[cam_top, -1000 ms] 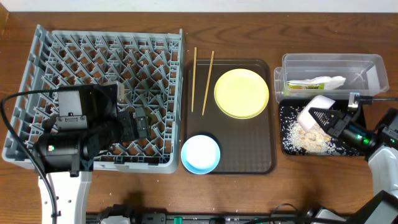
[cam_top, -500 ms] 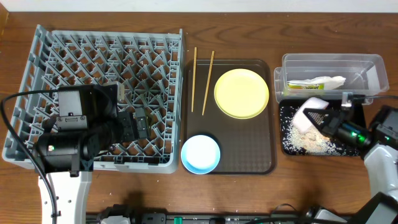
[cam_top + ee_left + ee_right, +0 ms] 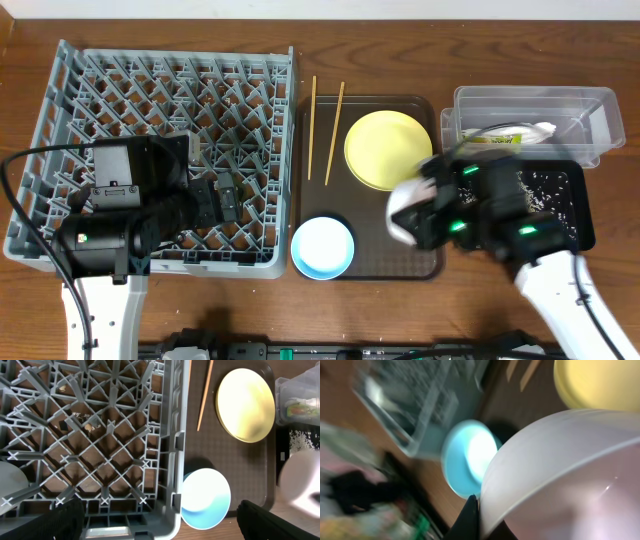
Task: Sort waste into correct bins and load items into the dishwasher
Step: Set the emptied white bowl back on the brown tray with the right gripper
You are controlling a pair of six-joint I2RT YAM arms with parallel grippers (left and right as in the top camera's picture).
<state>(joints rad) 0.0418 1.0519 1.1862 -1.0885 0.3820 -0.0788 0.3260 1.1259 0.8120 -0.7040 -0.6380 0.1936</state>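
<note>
— Where do we see the white bowl (image 3: pixel 403 208)?
— We see it over the brown tray (image 3: pixel 370 265), at the yellow plate's lower right edge, right of the light blue bowl (image 3: pixel 322 247). The right fingers (image 3: pixel 469 517) are clamped on its rim.
— And the left fingers (image 3: pixel 280 520)?
— They stand wide apart over the grey dish rack (image 3: pixel 60 150) and hold nothing.
— What else do we find?
— The two chopsticks (image 3: pixel 313 125) lie just left of the plate. The napkin (image 3: pixel 532 129) and the wrapper (image 3: pixel 490 138) are inside the clear tub (image 3: pixel 590 105). Crumbs (image 3: pixel 550 185) lie in the black tray (image 3: pixel 578 215) on the bench (image 3: pixel 470 40).
</note>
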